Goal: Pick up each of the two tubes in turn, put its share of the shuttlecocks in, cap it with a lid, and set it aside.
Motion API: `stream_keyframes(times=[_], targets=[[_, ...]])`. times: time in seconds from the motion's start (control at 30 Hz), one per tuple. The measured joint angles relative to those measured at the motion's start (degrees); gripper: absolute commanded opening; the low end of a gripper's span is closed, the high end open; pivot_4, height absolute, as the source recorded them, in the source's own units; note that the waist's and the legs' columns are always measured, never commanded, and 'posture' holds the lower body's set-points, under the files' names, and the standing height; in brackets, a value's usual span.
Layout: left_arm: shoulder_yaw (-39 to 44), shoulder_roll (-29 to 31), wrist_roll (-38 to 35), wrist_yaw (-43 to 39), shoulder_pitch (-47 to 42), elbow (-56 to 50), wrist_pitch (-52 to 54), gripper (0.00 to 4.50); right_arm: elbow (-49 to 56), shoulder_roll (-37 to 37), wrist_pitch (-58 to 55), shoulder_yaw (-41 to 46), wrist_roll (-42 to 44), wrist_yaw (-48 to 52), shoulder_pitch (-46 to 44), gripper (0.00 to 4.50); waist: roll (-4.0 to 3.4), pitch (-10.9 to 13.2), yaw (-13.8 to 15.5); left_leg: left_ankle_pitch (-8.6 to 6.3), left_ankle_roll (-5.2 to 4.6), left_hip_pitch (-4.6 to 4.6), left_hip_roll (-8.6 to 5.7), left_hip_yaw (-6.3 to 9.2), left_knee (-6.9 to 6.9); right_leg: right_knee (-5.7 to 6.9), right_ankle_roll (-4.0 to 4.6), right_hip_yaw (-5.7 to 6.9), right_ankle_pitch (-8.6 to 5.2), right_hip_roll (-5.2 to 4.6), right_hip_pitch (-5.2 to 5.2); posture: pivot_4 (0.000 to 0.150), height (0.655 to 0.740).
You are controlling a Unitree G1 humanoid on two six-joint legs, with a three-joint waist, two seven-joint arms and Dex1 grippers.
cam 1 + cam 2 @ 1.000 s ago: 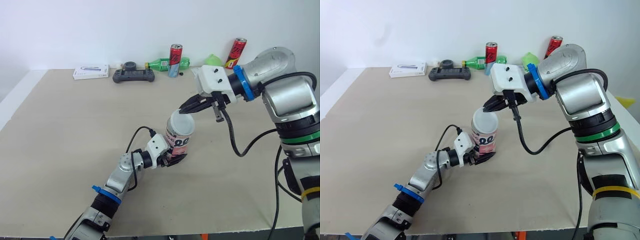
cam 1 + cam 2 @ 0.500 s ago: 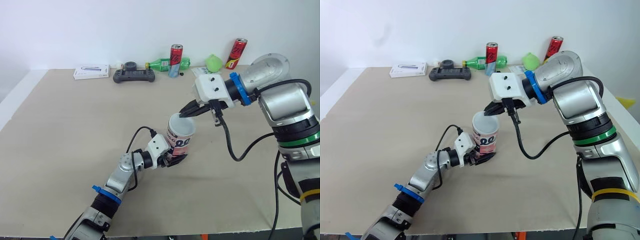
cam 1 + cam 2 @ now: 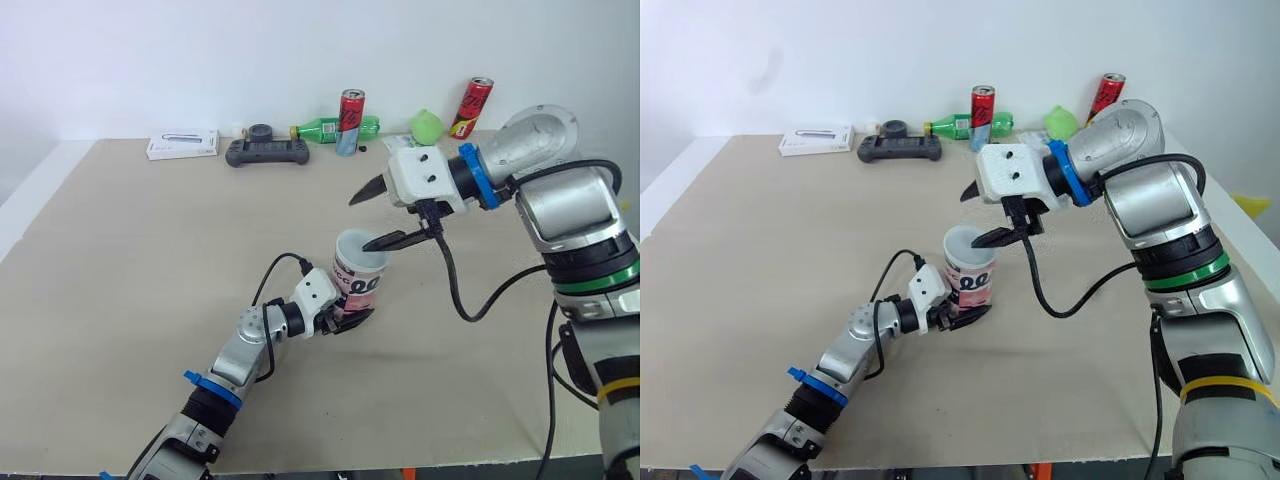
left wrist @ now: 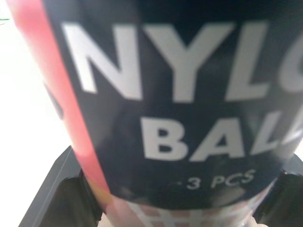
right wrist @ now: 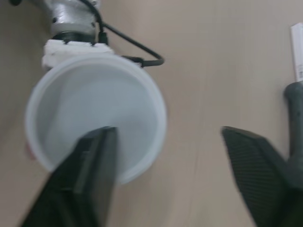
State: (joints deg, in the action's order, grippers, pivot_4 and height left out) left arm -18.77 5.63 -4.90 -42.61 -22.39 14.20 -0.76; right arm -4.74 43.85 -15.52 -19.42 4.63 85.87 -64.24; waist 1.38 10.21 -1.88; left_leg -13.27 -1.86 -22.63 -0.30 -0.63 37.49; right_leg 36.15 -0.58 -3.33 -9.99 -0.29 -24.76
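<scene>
A short shuttlecock tube [image 3: 358,290] with a red, white and dark label stands upright mid-table. My left gripper [image 3: 345,318] is shut on its base; the left wrist view shows the label [image 4: 180,94] close up between the fingers [image 4: 61,189]. A white lid [image 3: 361,250] sits on the tube's top. My right gripper [image 3: 359,222] hovers just above it, open, with one finger over the lid [image 5: 94,113] and the other finger [image 5: 255,161] off to the side over bare table. What is inside the tube is hidden.
Along the table's far edge lie a white box [image 3: 182,144], a dark game controller [image 3: 265,150], a green bottle [image 3: 325,127], two red cans [image 3: 350,120] [image 3: 471,105] and a green object [image 3: 426,124]. Bare tabletop surrounds the tube.
My right gripper lowered the lid onto the tube's mouth, then opened and let go of it. The left gripper and tube stayed put.
</scene>
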Motion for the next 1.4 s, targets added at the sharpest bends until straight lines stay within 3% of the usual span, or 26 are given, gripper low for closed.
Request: stream_keyframes(times=[0.03,0.13,0.23,0.27,0.37,0.63,1.4], targets=[[0.04,0.0,-0.05,0.0,0.01,-0.01,0.0,3.1,-0.72,-0.25,-0.48,0.01,0.16,0.02,-0.51,4.32,0.0,0.0,0.0,0.0,0.0,-0.02,0.0,0.0,0.0,0.0,0.0,0.0,0.0,0.0,-0.02,0.15,0.7377],[0.07,0.05,-0.08,-0.14,0.07,-0.09,0.0,3.1,-1.82,-1.03,-2.88,1.11,1.52,-0.15,-1.59,3.36,0.0,0.01,0.0,0.0,0.0,-0.05,0.01,-0.01,-0.01,0.0,0.0,-0.02,0.0,-0.01,-0.08,0.15,0.7377],[0.08,0.07,-0.09,-0.3,0.11,-0.17,0.0,3.1,-1.05,-1.09,-6.61,3.46,4.88,0.39,-2.55,1.95,0.0,0.01,0.01,0.0,-0.01,-0.06,0.01,0.02,-0.03,0.0,0.01,-0.01,0.0,-0.01,-0.08,0.15,0.7377],[0.08,0.09,-0.1,-0.35,0.12,-0.17,0.0,3.1,-0.11,-1.06,-8.9,4.21,6.7,0.69,-2.54,1.3,0.0,0.01,0.01,-0.01,-0.01,-0.06,0.01,0.03,-0.04,0.0,0.02,-0.01,-0.01,-0.01,-0.08,0.15,0.7377],[0.13,0.14,-0.11,-0.4,0.11,-0.16,0.0,3.1,1.75,-0.93,-11.61,4.33,8.59,1.32,-2.12,0.02,0.0,0.0,0.01,-0.01,-0.01,-0.06,0.02,0.04,-0.04,0.0,0.02,0.01,-0.01,0.0,-0.08,0.15,0.7377],[0.25,0.18,-0.17,-0.4,0.2,-0.18,0.01,3.1,4.53,-1.25,-12.83,2.14,7.65,-1.05,5.89,0.02,0.01,0.0,-0.03,-0.01,-0.01,-0.06,0.01,0.0,-0.03,0.0,0.02,0.01,-0.01,0.0,-0.1,0.15,0.7377],[-0.5,0.28,0.37,-0.03,1.23,-0.8,1.29,3.1,10.31,0.8,-5.03,1.17,1.06,-2.05,10.8,0.02,0.14,-1.44,-0.03,-0.26,0.11,0.37,0.06,0.83,-0.17,-0.08,0.42,0.82,-0.51,0.0,0.61,0.15,0.7377]])
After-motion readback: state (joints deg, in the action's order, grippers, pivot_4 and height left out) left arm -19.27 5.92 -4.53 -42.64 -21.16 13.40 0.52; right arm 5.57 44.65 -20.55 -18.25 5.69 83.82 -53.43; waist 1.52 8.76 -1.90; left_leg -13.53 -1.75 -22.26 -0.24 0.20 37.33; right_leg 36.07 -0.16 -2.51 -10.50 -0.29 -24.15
